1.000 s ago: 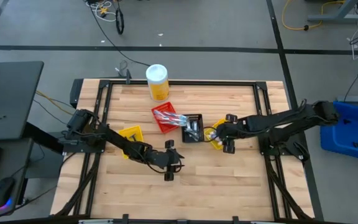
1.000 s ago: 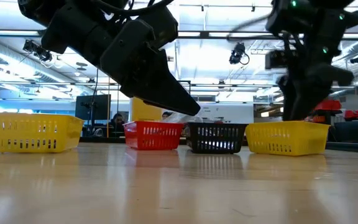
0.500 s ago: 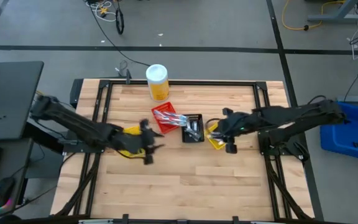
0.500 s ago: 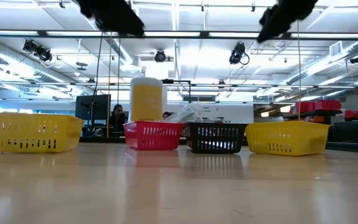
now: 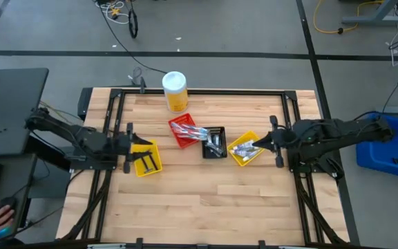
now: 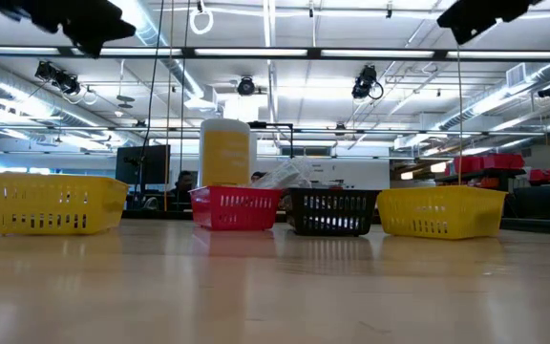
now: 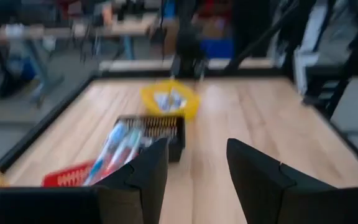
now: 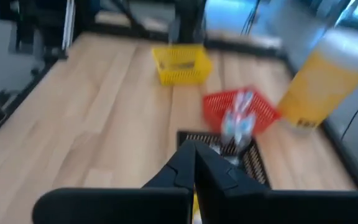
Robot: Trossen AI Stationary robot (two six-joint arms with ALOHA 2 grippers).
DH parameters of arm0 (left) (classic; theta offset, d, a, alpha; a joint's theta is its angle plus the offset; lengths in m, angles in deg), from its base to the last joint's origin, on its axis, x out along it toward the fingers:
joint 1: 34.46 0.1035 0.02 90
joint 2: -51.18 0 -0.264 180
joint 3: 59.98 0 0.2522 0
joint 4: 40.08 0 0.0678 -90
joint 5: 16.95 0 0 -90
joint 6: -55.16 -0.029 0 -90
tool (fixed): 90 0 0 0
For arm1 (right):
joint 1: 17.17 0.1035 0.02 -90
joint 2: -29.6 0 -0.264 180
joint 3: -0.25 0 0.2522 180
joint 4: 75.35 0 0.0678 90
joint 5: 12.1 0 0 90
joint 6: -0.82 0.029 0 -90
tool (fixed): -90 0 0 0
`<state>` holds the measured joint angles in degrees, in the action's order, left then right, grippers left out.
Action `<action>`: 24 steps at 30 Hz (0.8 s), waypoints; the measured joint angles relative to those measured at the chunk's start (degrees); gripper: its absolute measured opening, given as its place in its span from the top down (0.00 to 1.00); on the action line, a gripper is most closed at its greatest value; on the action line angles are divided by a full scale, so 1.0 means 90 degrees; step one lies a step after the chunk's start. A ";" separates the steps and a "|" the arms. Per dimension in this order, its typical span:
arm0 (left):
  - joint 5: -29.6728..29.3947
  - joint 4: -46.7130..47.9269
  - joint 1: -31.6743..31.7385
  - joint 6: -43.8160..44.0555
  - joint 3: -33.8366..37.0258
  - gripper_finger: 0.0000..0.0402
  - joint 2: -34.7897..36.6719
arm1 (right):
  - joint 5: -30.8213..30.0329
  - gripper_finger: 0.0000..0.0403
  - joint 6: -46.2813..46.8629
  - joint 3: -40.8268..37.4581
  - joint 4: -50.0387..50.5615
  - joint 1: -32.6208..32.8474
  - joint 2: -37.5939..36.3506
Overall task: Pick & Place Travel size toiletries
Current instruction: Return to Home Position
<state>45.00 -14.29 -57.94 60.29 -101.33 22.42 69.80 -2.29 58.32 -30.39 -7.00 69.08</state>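
One wooden table (image 5: 206,200) is filling our high view. Near its left edge we are seeing the left gripper (image 5: 130,146), fingers apart, hovering just beside the left yellow bin (image 6: 51,205), which is holding black razors (image 5: 149,160). Moving right, the red bin (image 6: 235,208) is holding toothbrushes (image 5: 185,129), the black bin (image 6: 332,212) silvery items (image 5: 215,140), and the right yellow bin (image 6: 442,212) white tubes (image 5: 244,149). Just beyond, the right gripper (image 5: 271,142) is hanging with fingers pressed together.
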 joint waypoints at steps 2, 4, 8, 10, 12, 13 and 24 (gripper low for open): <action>0.0081 -0.0450 0.0000 -0.0228 0.0523 0.57 0.0599 | -0.0092 0.98 -0.0225 -0.0519 -0.0659 0.0000 -0.0424; 0.0130 -0.0618 0.0000 -0.0397 0.0951 0.57 0.1170 | -0.0094 0.98 -0.0377 -0.1036 -0.1360 0.0000 -0.0856; 0.0148 -0.0658 0.0000 -0.0605 0.1556 0.57 0.2171 | 0.0113 0.98 -0.0503 -0.1935 -0.2183 0.0000 -0.1676; 0.0175 -0.0670 0.0001 -0.0652 0.1844 0.57 0.2615 | 0.0283 0.99 -0.0485 -0.2273 -0.2273 0.0000 -0.2037; 0.0175 -0.0698 0.0000 -0.0655 0.2130 0.57 0.3000 | 0.0306 0.99 -0.0371 -0.2533 -0.2348 0.0000 -0.2383; 0.0178 -0.0734 0.0002 -0.0682 0.2257 0.57 0.3166 | 0.0306 0.99 -0.0344 -0.2623 -0.2337 0.0000 -0.2536; 0.0050 -0.1888 0.0479 -0.1131 0.3005 0.57 0.3160 | 0.0297 0.99 -0.0371 -0.3217 -0.2359 -0.0007 -0.3723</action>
<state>45.44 -31.28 -53.63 50.11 -74.29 50.86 72.47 -5.63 29.37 -51.62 -7.06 35.58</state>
